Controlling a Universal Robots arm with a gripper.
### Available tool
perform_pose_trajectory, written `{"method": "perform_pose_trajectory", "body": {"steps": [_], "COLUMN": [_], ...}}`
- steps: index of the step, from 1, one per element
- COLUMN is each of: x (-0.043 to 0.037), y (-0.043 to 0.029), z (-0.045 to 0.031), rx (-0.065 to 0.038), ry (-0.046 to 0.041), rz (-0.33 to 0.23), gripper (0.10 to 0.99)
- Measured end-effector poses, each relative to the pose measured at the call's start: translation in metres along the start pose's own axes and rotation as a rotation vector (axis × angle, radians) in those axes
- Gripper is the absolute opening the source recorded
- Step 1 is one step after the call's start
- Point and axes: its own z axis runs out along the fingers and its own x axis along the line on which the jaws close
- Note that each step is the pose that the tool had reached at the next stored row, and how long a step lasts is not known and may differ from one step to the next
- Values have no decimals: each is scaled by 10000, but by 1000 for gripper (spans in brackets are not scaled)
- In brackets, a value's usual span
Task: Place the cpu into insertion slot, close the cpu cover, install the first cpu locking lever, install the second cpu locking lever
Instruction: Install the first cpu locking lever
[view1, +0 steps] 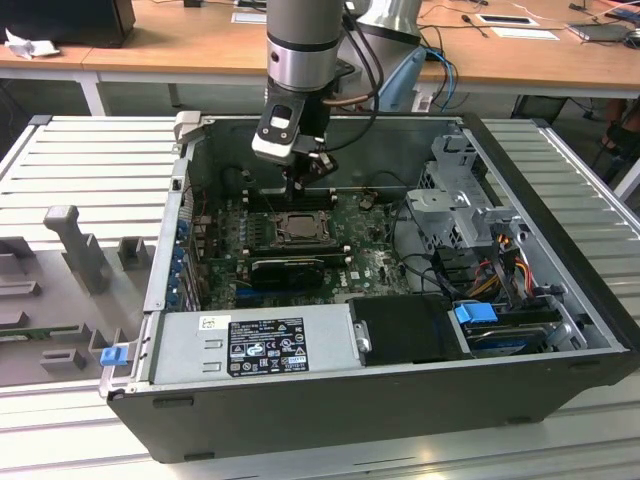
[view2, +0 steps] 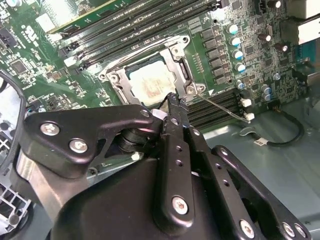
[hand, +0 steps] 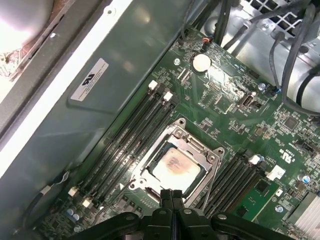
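Exterior view: open PC case (view1: 350, 415) lies on a ribbed metal worktop (view1: 80, 160), motherboard (view1: 370, 265) facing up. The arm (view1: 300, 50) reaches down into the case. The claw (view1: 297, 190) hangs just over the insertion slot (view1: 298, 228), at the slot's edge farthest from the camera. It looks narrow here, w/ nothing in it. A grey power supply (view1: 255, 345) sits along the near wall, and a drive cage (view1: 460, 195) is on the exterior view's right.

Second wrist view: cpu (view2: 150, 85) sits flat in the slot, pale face up w/ a brownish smear mid-face. The cpu cover (view2: 121, 87) is down over it, its frame round the chip's edges. The claw (view2: 172, 98) tip is right at one corner of the frame; can't tell if it actually presses there. A thin metal lever (view2: 222, 107) runs out from near that corner, across the black RAM slots (view2: 125, 35); can't tell if it's latched.

First wrist view: the two fingers (hand: 167, 200) are pressed flat together, no gap, clamping nothing. The claw (hand: 171, 192) tip is at the cover's (hand: 192, 142) rim. The cpu (hand: 175, 167) sits centred in the cover's opening, w/ RAM slots (hand: 125, 145) on either side of the socket. A coin cell (hand: 201, 62) lies well apart on the board.
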Motion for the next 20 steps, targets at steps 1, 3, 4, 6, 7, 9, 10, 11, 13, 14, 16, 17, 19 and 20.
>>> {"method": "perform_pose_trajectory", "body": {"steps": [1,3,4,6,7,9,10,11,13,14,16,17,19,20], "x": [0,0,0,0,0,0,0,0,0,0,0,0,0,0], "y": [0,0,0,0,0,0,0,0,0,0,0,0,0,0], "z": [0,0,0,0,0,0,0,0,0,0,0,0,0,1], "rx": [2,6,8,12,14,19,23,29,39,46,67,71,81,89], "ry": [1,3,4,6,7,10,12,15,20,24,34,36,41,45], "rz": [-67,-185,-242,-349,-409,-545,-679,-842,-1110,-1343,-1906,-2028,-2311,-2534], "gripper": [106,106,106,106,106,106,106,106,106,106,106,106,106,106]}}
